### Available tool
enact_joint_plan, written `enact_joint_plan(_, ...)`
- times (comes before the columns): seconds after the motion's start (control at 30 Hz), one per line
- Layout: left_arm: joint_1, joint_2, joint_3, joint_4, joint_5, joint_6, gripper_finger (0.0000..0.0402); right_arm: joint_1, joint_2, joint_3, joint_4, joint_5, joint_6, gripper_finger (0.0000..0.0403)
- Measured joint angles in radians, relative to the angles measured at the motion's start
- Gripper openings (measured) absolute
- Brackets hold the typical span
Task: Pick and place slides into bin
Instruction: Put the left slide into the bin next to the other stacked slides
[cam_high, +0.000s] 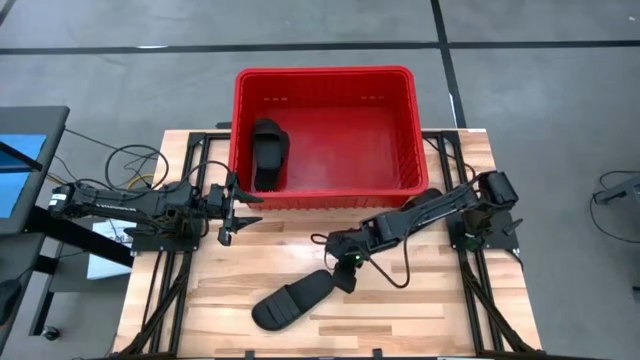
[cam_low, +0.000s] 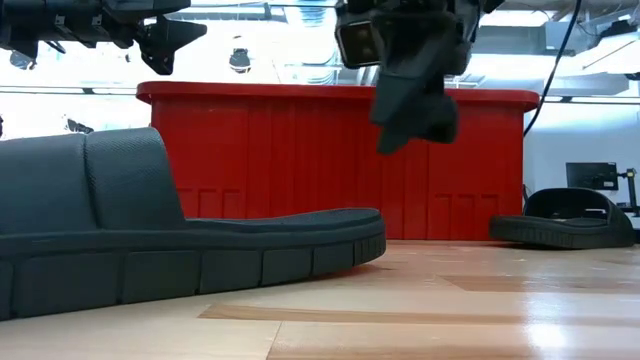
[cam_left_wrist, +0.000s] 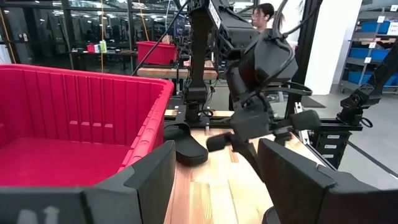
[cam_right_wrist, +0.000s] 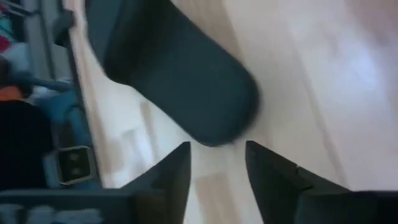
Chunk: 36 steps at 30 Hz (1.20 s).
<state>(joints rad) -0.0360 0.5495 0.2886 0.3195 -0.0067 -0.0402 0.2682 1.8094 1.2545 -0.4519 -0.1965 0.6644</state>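
The red bin (cam_high: 325, 78) stands at the table's far edge. One black slide (cam_high: 268, 155) lies on the bin's floor by its left wall. A second slide (cam_high: 292, 300) lies flat on the wood near the front edge, large in the low view (cam_low: 180, 240). A third slide (cam_low: 565, 225) rests on its sole by the bin's near right corner (cam_left_wrist: 186, 144). My right gripper (cam_high: 345, 265) hangs open, slanting down over the front slide's right end (cam_right_wrist: 186, 87), clear of it (cam_low: 415, 115). My left gripper (cam_high: 232, 210) waits open, level, beside the bin's near left corner.
Bare wood lies between the bin's near wall and the front slide (cam_high: 290, 245). Cables trail off the table's left side (cam_high: 130, 160). In the left wrist view, a person (cam_left_wrist: 264, 12) stands in the room beyond the table.
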Motion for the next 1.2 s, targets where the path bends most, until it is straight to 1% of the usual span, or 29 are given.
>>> enact_joint_plan(0.1, 0.0, 0.0, 0.0, 0.0, 0.0, 0.0, 0.0219, 0.0, 0.015, 0.0, 0.049, -0.024, 0.02, 0.0176)
enact_joint_plan(0.23, 0.0, 0.0, 0.0, 0.0, 0.0, -0.001, 0.0219, 0.0, 0.012, 0.001, 0.067, -0.016, 0.067, 0.0215)
enact_joint_plan(0.37, 0.0, 0.0, 0.0, 0.0, 0.0, -0.002, 0.0219, 0.0, 0.013, 0.0, 0.071, 0.009, 0.106, 0.0233)
enact_joint_plan(0.53, 0.0, 0.0, 0.0, 0.0, 0.001, -0.01, 0.0219, -0.002, 0.04, -0.001, 0.069, 0.042, 0.154, 0.0227)
enact_joint_plan(0.57, 0.0, 0.0, 0.0, 0.0, 0.001, -0.01, 0.0219, -0.002, 0.041, -0.004, 0.053, 0.043, 0.157, 0.0224)
enact_joint_plan(0.63, 0.0, 0.0, 0.0, 0.0, 0.001, -0.01, 0.0219, -0.003, 0.059, 0.003, 0.09, 0.043, 0.171, 0.0219)
enact_joint_plan(0.7, 0.0, -0.003, 0.0, 0.002, 0.001, -0.01, 0.0219, -0.002, 0.079, 0.0, 0.076, 0.042, 0.191, 0.0213)
enact_joint_plan(0.87, 0.0, -0.003, 0.0, 0.006, 0.005, -0.022, 0.0219, -0.002, 0.123, -0.002, 0.109, 0.041, 0.23, 0.0204)
enact_joint_plan(1.1, 0.0, -0.003, 0.0, 0.006, 0.1, -0.027, 0.0219, -0.002, 0.13, 0.0, 0.114, 0.051, 0.245, 0.0201)
enact_joint_plan(1.2, 0.0, -0.003, 0.0, 0.006, 0.126, -0.027, 0.0219, -0.002, 0.13, 0.0, 0.115, 0.053, 0.246, 0.0201)
